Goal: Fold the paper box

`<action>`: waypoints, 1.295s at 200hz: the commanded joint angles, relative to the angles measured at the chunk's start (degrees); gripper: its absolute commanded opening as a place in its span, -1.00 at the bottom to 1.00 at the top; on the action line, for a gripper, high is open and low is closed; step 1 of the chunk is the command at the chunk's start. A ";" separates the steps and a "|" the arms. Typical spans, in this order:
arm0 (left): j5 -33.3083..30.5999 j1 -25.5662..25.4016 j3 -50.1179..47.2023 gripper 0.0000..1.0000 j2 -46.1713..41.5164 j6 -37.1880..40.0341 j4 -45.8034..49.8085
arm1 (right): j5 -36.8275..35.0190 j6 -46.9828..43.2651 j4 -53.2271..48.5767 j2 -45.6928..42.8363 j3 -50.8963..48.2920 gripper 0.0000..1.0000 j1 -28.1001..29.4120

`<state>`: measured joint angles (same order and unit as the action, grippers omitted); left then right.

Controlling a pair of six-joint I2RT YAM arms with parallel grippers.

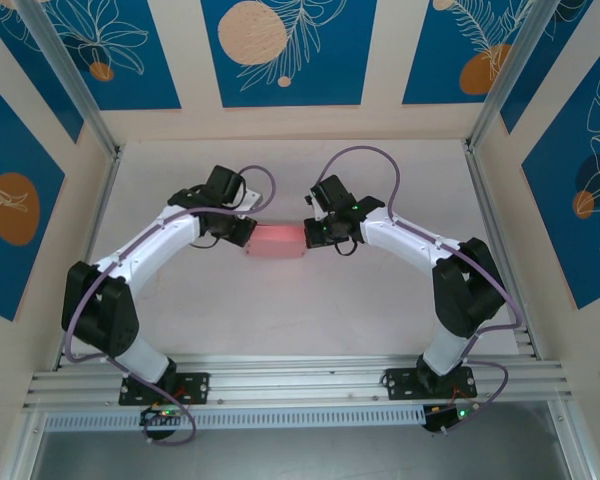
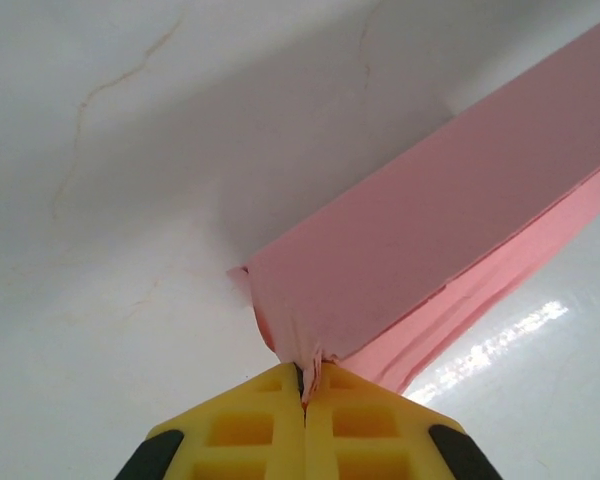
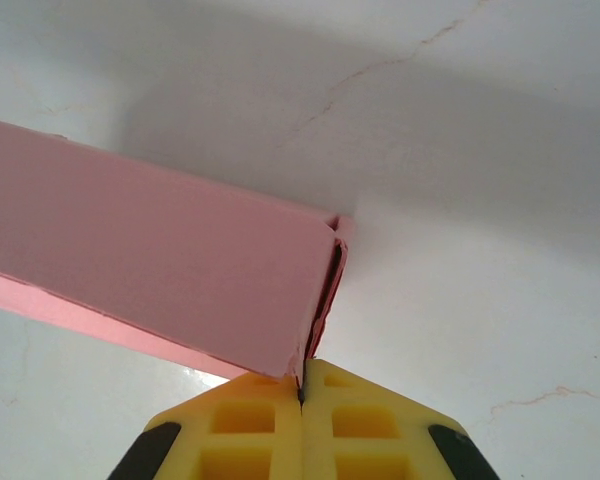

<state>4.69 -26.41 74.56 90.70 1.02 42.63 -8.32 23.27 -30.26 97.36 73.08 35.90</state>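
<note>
Judging from how the paper box (image 1: 276, 242) lies, most of the folding looks done: it reads as a closed, flat, pale pink rectangular body with crisp long edges, not a spread-out cut-out. It sits mid-desk between the two arms, held at both short ends and seemingly raised a little off the white desk (image 1: 280, 330), going by the shadow beneath it in the wrist views. The left gripper (image 2: 303, 395) has its yellow jaws clenched on a bunched, crumpled bit of paper at the box's left end (image 2: 420, 240). The right gripper (image 3: 300, 385) has its jaws pinched tight on the corner of the opposite end, where layered edges and a thin dark gap show along the seam (image 3: 160, 270). What probably remains is tidying and tucking those end flaps, the left one especially, then setting the box down. No brand, label or writing can be read on the box, the desk or the yellow fingers; the blue wall panels (image 1: 280, 40) carry only leaf and circle patterns.
</note>
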 commanded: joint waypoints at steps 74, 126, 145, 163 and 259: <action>23.08 5.84 6.14 -1.00 2.46 0.48 12.39 | -2.32 -1.75 -3.67 0.40 0.80 -0.80 1.01; 19.81 6.11 1.87 -1.00 3.68 0.24 9.71 | -1.79 -1.15 -2.88 -1.03 1.69 -0.53 1.37; 18.29 6.11 1.33 -1.00 3.80 0.39 9.59 | -2.36 -1.37 -2.97 -1.48 1.97 -0.52 1.37; 18.49 6.13 1.28 -1.00 3.95 0.09 9.23 | -2.26 -1.40 -2.84 -1.28 2.25 -0.52 1.23; 27.31 6.37 4.86 -1.00 5.51 -3.24 9.47 | 0.18 -2.34 -1.97 2.09 4.49 -0.55 0.77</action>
<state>26.39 -20.58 77.32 95.66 -0.40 52.36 -10.33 21.82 -32.53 98.39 75.44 36.69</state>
